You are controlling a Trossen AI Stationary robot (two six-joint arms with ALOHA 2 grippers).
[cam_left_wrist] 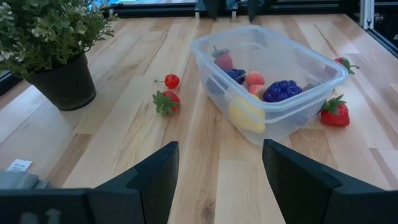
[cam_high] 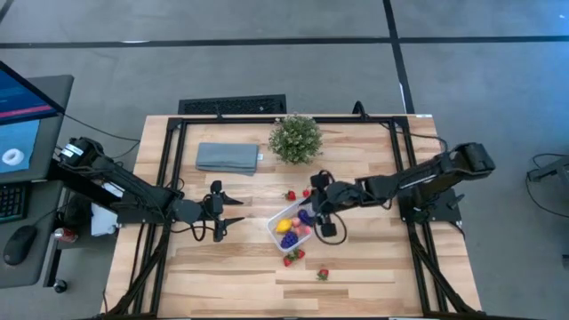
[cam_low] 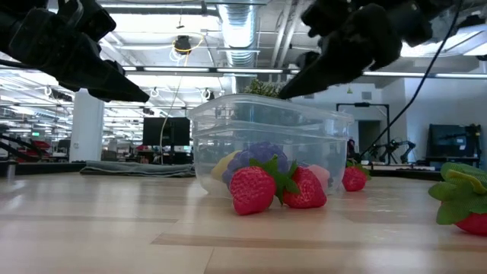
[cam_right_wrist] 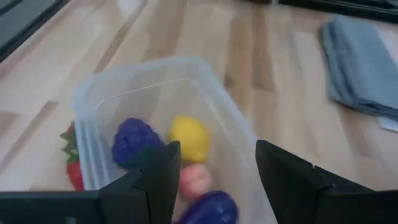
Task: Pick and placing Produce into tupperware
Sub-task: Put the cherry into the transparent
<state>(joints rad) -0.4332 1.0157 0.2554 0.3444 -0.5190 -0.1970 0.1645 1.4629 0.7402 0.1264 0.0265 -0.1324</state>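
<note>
clear rounded tupperware (cam_high: 286, 224) at frame centre on the counter (cam_high: 373, 267) holds yellow, purple and pink produce (cam_high: 294, 229). right claw (cam_high: 318, 206) gapes empty above it; left claw (cam_high: 229, 218), centre-left, open and empty.

Two dark robot arms, both of the same build.
Each arm is black, with jointed segments and thin black cables along it; the left hand (cam_high: 218, 216) and the right hand (cam_high: 322, 212) end in two flat, wedge-shaped black fingers (cam_left_wrist: 155, 180). The surface looks matte, perhaps plastic.
</note>
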